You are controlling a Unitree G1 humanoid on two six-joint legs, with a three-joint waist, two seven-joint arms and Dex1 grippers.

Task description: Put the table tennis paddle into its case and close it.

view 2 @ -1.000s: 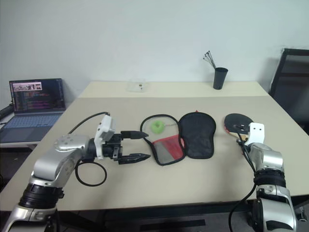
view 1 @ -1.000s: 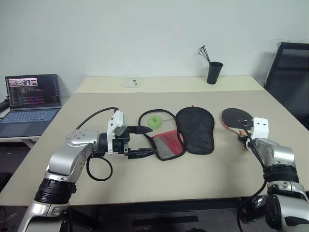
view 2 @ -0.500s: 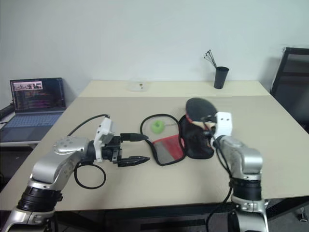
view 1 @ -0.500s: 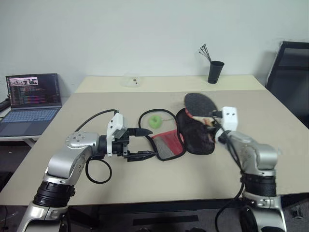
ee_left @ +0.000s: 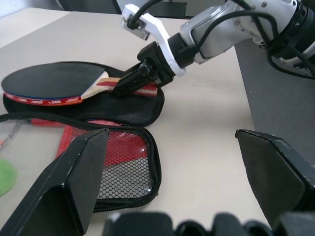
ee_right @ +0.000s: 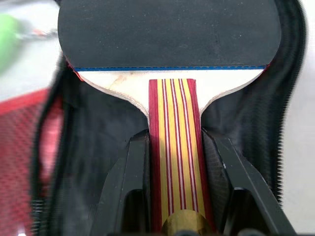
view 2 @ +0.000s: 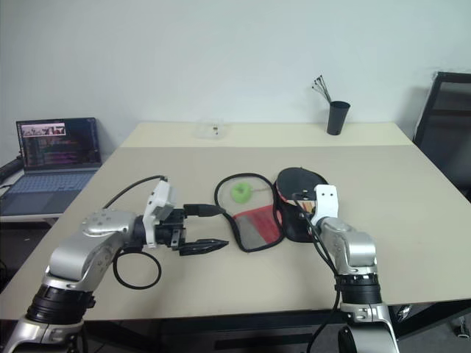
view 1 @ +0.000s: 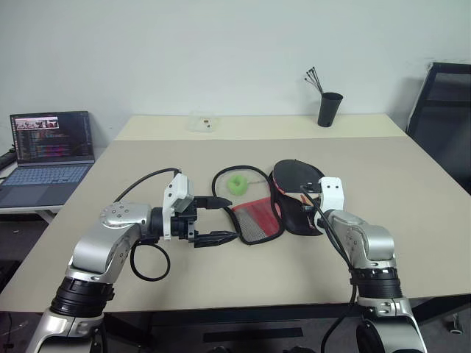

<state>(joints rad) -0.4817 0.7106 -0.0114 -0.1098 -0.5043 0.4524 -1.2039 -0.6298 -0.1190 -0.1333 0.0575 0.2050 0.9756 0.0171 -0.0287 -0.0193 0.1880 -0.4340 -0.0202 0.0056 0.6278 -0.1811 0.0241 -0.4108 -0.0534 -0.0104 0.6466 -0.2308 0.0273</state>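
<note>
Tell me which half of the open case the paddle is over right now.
The plain black half, on the robot's right; the paddle, held in the right tool, sits over it. The red mesh half lies uncovered.

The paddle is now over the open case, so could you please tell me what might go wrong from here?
1. The right gripper grips the paddle only by its handle, so the head may land tilted or slip crooked on the case.
2. The red mesh flap lies folded out beside the open left gripper, so closing may snag it or the green ball charm.
</note>
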